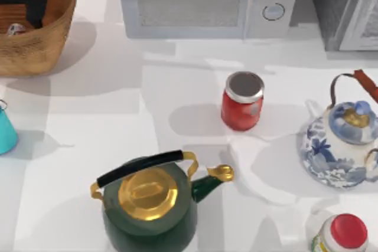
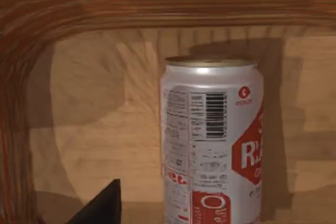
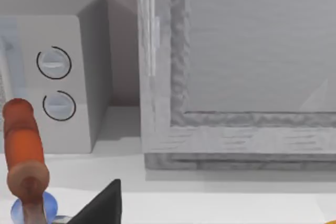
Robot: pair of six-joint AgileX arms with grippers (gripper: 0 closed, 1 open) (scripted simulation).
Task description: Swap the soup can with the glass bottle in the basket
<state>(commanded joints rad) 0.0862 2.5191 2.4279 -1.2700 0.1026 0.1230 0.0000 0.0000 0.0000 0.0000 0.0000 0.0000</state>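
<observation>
Left gripper (image 1: 25, 1) lowered inside the basket (image 1: 56, 39) at the table's far left corner, dark against the wicker; degree of opening cannot be told, and no grasp or contact visible. From above: a small pale lid in the basket beside the gripper, apart from it. From the left wrist: the same item resolved as a silver can (image 2: 212, 145) with red label and barcode, lying on its side on the basket floor near the ribbed brown wall (image 2: 31, 35), clear ahead of the gripper. Soup can (image 1: 242, 101), red with a grey lid, upright on the open table right of centre, in front of the microwave (image 1: 207, 1) and well apart from the basket. Green kettle (image 1: 150, 205) with gold lid and black handle at the near edge, spout toward the soup can but not touching. Blue kettle (image 1: 339, 146), white with blue flowers, at the right side; red-capped bottle (image 1: 347, 234) near it at the near right corner. Teal cup (image 1: 6, 131) at the left edge, below the basket in the top view. Right gripper (image 3: 103, 207) parked at the far right, seen from its wrist as a dark wedge; opening cannot be told. Same wrist view: two microwave dials (image 3: 54, 63), a grey cabinet (image 3: 236, 77) beside them, and the blue kettle's orange handle grip (image 3: 23, 145) close by, details too oblique or cropped from above.
</observation>
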